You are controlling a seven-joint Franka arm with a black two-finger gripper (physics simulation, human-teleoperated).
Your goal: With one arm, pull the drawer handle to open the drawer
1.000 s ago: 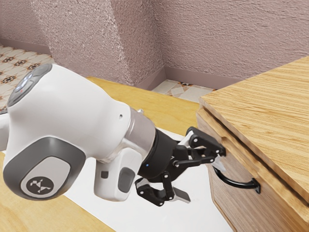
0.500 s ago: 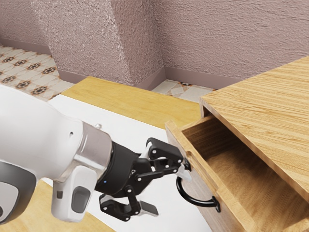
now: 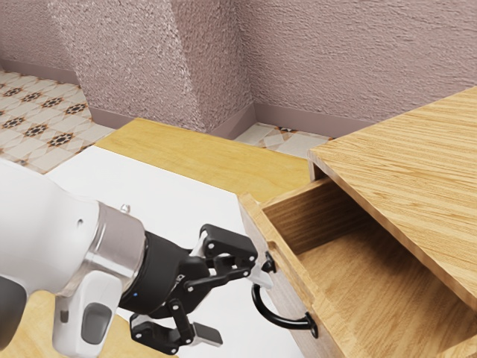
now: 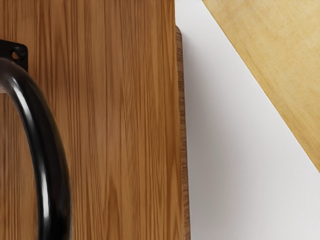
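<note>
One finger of the wide-apart claw [image 3: 232,304] seems hooked on the black handle [image 3: 279,318]; the drawer [image 3: 298,224] is partly open, so next comes a straight pull farther from the cabinet [image 3: 410,171].

Drawer [image 3: 358,272] & cabinet top [image 3: 417,171]: oak-look wood, clear grain, satin. Handle [image 4: 47,165]: black, glossy, smooth. Gripper [image 3: 237,306]: matt black. Arm shell [image 3: 45,224]: smooth white, slight sheen. Wall [image 3: 358,52], 12 o'clock of drawer: rough pink plaster. Table [image 3: 201,156]: pale wood; mat [image 3: 171,201]: white, matt.
</note>
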